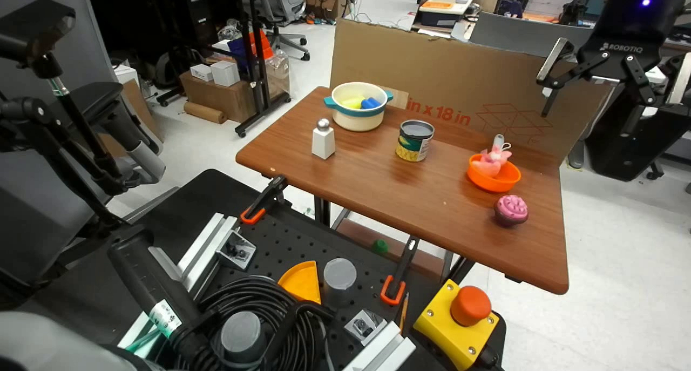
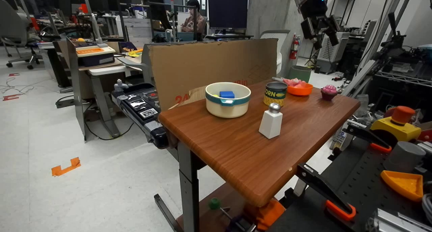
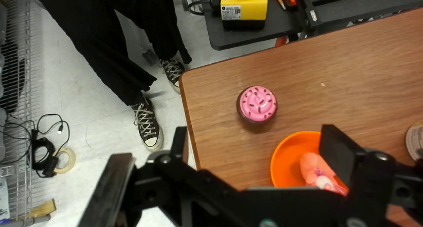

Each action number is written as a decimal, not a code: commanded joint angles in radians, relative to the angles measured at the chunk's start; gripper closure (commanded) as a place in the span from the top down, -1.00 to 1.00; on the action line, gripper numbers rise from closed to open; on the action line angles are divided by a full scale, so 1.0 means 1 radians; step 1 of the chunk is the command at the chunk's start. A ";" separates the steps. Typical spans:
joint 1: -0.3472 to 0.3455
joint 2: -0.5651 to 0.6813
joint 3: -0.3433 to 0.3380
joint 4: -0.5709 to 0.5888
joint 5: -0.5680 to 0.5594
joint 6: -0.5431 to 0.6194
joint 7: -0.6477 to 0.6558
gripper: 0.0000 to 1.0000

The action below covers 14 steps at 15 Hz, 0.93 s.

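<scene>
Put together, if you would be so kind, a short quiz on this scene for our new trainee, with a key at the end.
1. Multiple choice: what sits inside the orange bowl?
a) a salt shaker
b) a pink toy
c) a blue block

2. True or false: the gripper is open and holds nothing.

3. Short answer: in both exterior views, which item stands between the two-handled cream pot and the bowl?

Key:
1: b
2: True
3: The corn can
</scene>
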State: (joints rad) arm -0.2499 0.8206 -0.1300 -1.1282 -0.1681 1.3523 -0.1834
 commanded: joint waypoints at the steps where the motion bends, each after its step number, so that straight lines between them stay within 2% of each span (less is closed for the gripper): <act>1: -0.001 0.026 0.007 0.050 -0.014 -0.030 -0.043 1.00; 9: 0.018 0.034 -0.009 0.054 -0.081 -0.002 -0.037 1.00; 14: 0.011 0.042 -0.002 0.066 -0.072 -0.018 -0.040 1.00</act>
State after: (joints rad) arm -0.2402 0.8276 -0.1284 -1.1185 -0.2321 1.3546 -0.2180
